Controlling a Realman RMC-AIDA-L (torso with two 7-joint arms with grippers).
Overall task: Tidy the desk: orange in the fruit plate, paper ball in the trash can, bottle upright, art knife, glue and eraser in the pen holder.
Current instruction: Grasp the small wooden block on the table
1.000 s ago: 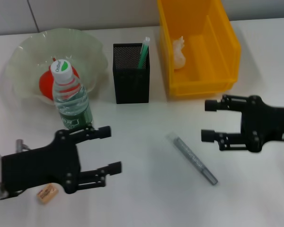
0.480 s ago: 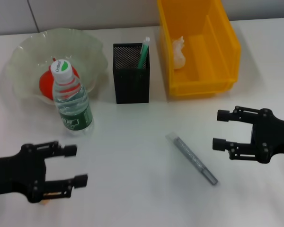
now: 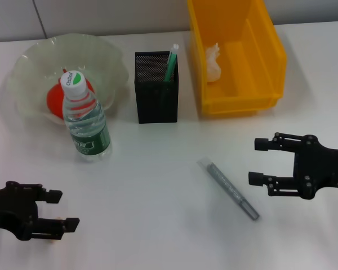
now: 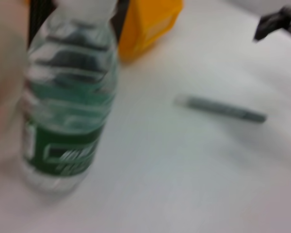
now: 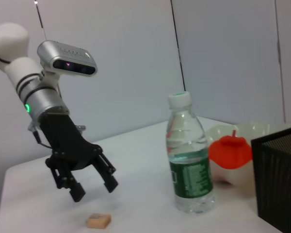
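Observation:
My left gripper hangs open at the near left; in the right wrist view the left gripper is just above the tan eraser. My right gripper is open, right of the grey art knife lying flat. The bottle stands upright in front of the fruit plate, which holds the orange. The paper ball lies in the yellow trash can. The glue, a green stick, stands in the pen holder.
The pen holder stands between the fruit plate and the trash can along the back. White tabletop lies bare around the art knife and between the two grippers. A wall rises behind the table.
My left gripper has drawn back from beside the bottle toward the near left corner, over the eraser. The right gripper has drifted slightly right and nearer. The objects have stayed put.

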